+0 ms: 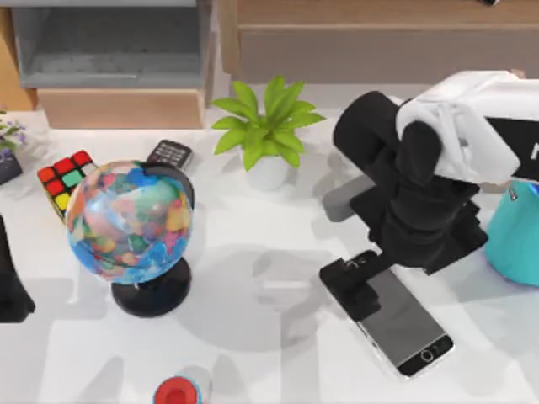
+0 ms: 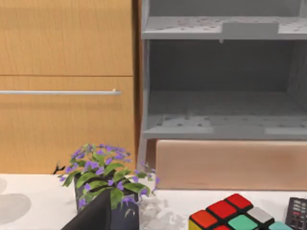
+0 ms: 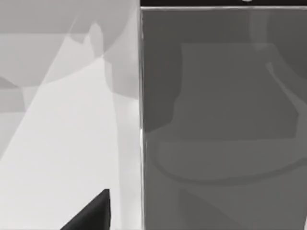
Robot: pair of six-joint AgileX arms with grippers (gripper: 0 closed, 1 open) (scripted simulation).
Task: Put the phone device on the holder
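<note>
The phone device (image 1: 407, 324) lies flat on the white table at the lower right, its round button toward the front edge. In the right wrist view its grey screen (image 3: 220, 120) looms close. My right gripper (image 1: 358, 284) is lowered over the phone's far end, open; one dark fingertip (image 3: 91, 215) stands just off the phone's long edge with a gap between them. Most of the holder is hidden under my right arm, and a grey piece (image 1: 344, 199) sticking out behind the arm may be part of it. My left arm (image 1: 12, 282) is parked at the table's left edge.
A globe (image 1: 130, 220) stands left of centre, with a colour cube (image 1: 66, 175) and a small black keypad device (image 1: 170, 154) behind it. A green potted plant (image 1: 268, 135) sits mid-back, a teal object (image 1: 518, 236) at the right edge, a red-capped item (image 1: 177, 391) in front. A purple-flowered plant (image 2: 108, 179) and grey shelves (image 2: 223, 76) are at the back left.
</note>
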